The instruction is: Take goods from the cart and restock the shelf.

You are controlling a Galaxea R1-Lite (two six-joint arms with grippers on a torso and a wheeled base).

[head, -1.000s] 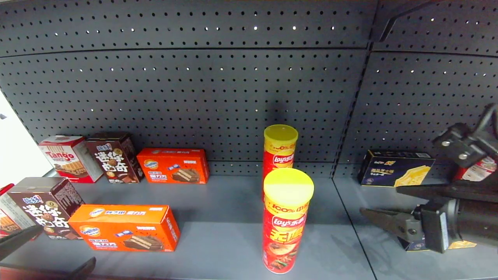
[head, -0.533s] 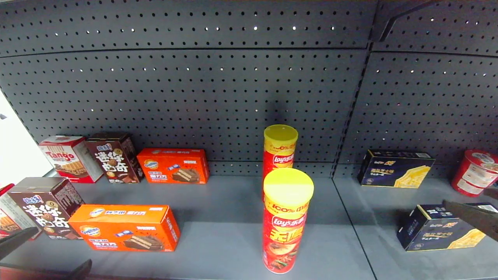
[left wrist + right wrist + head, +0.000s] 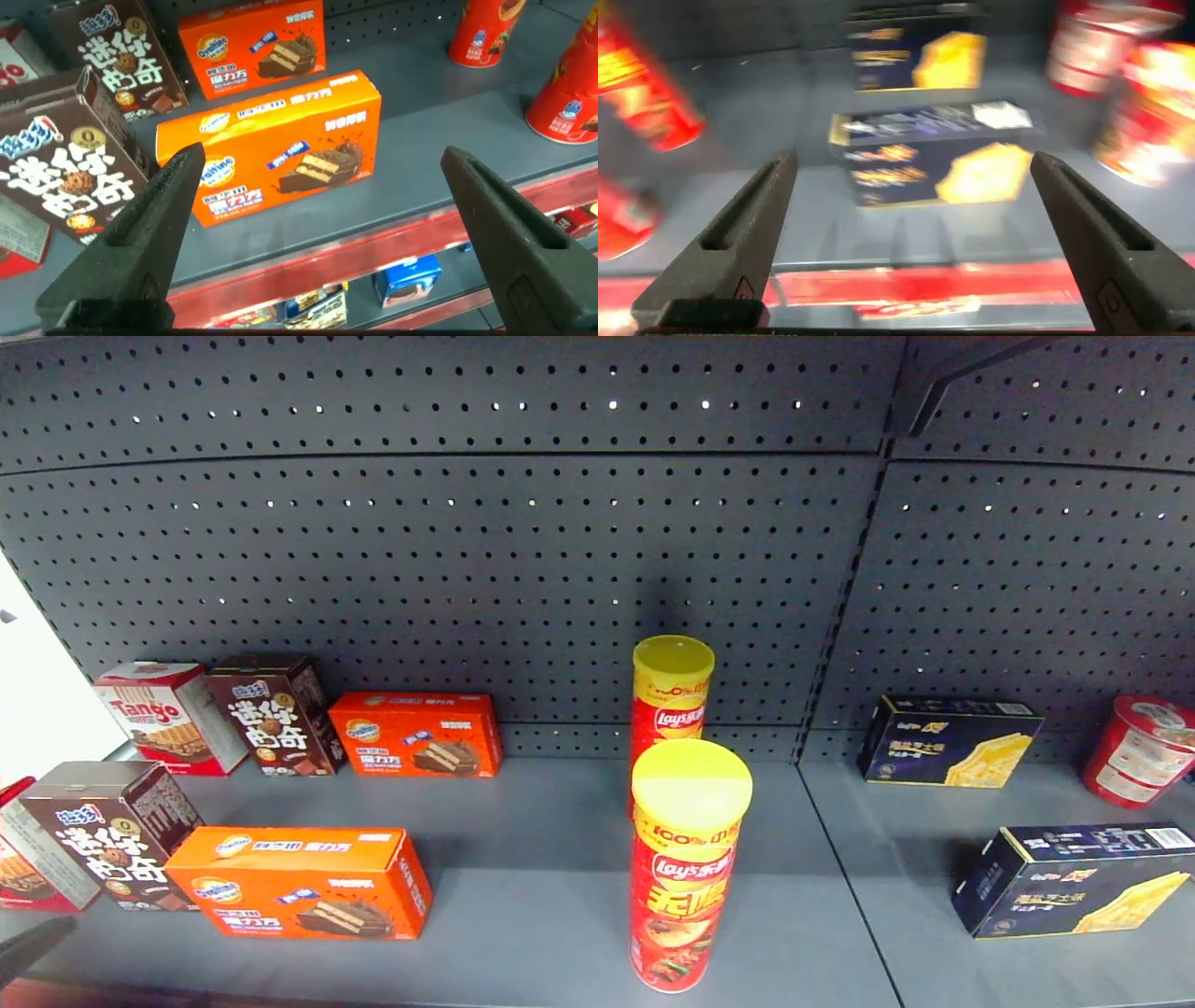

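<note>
Right end effector (image 3: 913, 161), spread wide and empty, hangs before a dark blue cardboard snack box (image 3: 1074, 882) lying face-out near the front edge of the grey metal shelf (image 3: 560, 859), apparently lined up ahead of a matching box (image 3: 952, 742) for shoppers.

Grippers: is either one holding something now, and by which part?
Nothing is held. The left gripper and the right gripper are both open and empty.
</note>
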